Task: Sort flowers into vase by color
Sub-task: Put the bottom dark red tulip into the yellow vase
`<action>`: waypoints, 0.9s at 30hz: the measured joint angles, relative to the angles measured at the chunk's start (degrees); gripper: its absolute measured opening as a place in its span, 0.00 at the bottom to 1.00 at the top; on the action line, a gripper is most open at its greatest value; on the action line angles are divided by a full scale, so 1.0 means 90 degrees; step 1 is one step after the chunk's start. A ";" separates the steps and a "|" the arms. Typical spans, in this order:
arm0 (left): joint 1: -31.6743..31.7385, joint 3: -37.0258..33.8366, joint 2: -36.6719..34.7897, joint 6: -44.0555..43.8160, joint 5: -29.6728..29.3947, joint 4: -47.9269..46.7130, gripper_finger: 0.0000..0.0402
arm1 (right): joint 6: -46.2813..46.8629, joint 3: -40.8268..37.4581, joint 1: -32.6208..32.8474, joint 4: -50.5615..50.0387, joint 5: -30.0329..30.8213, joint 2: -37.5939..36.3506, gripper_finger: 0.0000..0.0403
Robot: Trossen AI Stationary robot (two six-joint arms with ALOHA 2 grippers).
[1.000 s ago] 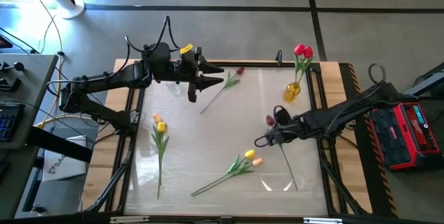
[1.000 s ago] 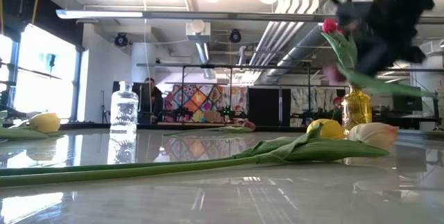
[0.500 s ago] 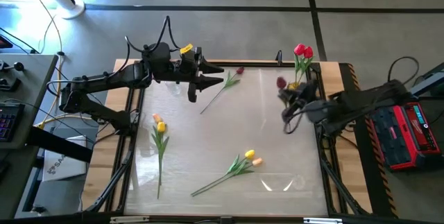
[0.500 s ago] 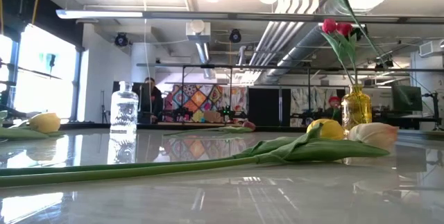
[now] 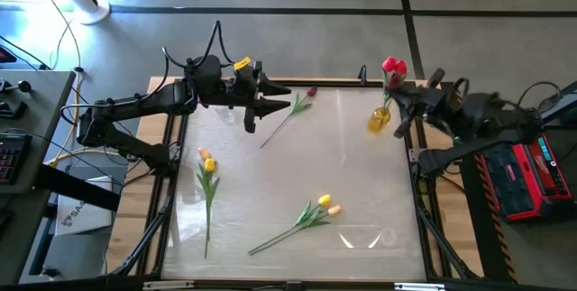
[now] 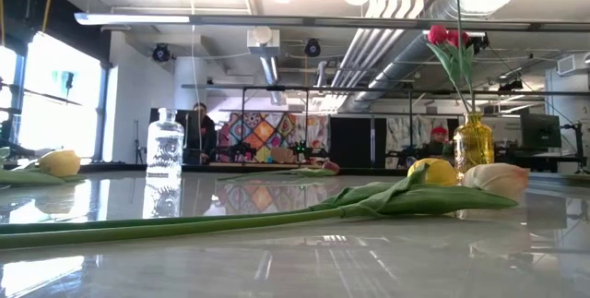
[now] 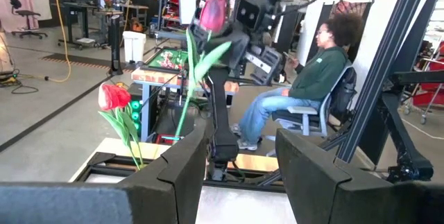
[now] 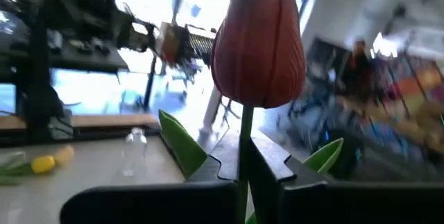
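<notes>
Right claw (image 8: 244,165) is clamped on a red tulip (image 8: 258,44) stem above the yellow vase (image 5: 380,118) at the bench's far right corner; left claw (image 5: 267,99) gapes empty.

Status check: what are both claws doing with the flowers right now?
Right claw shut on maroon tulip, raised near yellow vase. Left claw open, waiting by far edge. Nothing blocking.

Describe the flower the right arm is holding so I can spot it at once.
Find the yellow vase at the table's far right edge. Just above it, the right gripper has its jaws shut on a thin green stem topped by a dark red tulip. It is the only flower up in the air, neither lying flat nor standing in the vase.
</notes>
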 joint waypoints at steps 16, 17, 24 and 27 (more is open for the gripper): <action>-0.0001 0.0000 0.0001 0.0002 -0.0001 0.0000 0.41 | 0.0332 -0.1547 -0.2563 0.1204 -0.0898 -0.0946 0.00; -0.0001 0.0000 0.0001 0.0002 -0.0001 0.0000 0.41 | 0.0328 -0.1614 -0.2679 0.1196 -0.0898 -0.0982 0.00; 0.0001 0.0000 0.0001 0.0002 -0.0001 0.0000 0.41 | 0.0503 -0.2034 -0.3314 0.1108 -0.0898 -0.1265 0.00; 0.0001 0.0000 0.0001 0.0002 0.0001 0.0000 0.41 | 0.0470 -0.2135 -0.3547 0.1146 -0.0913 -0.1331 0.00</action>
